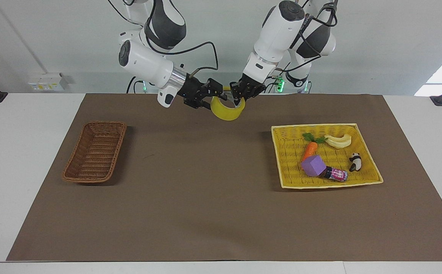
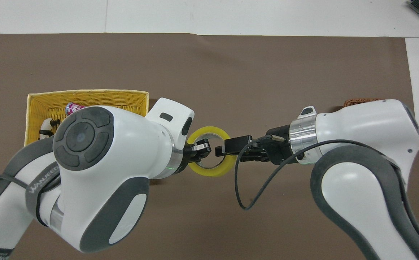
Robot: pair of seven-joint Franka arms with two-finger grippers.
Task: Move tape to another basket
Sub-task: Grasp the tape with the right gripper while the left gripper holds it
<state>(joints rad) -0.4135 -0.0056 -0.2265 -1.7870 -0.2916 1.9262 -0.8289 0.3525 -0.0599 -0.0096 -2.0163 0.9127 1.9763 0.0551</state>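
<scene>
The yellow tape (image 1: 226,113) hangs in the air over the brown mat, midway between the two arms. My left gripper (image 1: 239,97) is shut on its rim, with one finger inside the ring; it also shows in the overhead view (image 2: 199,151). My right gripper (image 1: 213,95) is open at the opposite rim, and in the overhead view (image 2: 221,150) one finger reaches into the ring of the tape (image 2: 209,172). The dark brown wicker basket (image 1: 95,156) stands empty toward the right arm's end; in the overhead view only a sliver of the basket (image 2: 357,102) shows past the right arm.
The flat yellow tray (image 1: 293,184) toward the left arm's end holds a carrot (image 1: 309,150), a purple block (image 1: 313,166), a banana piece (image 1: 338,141), a panda figure (image 1: 355,161) and a small bottle (image 1: 335,174). The tray (image 2: 86,93) is partly hidden under the left arm.
</scene>
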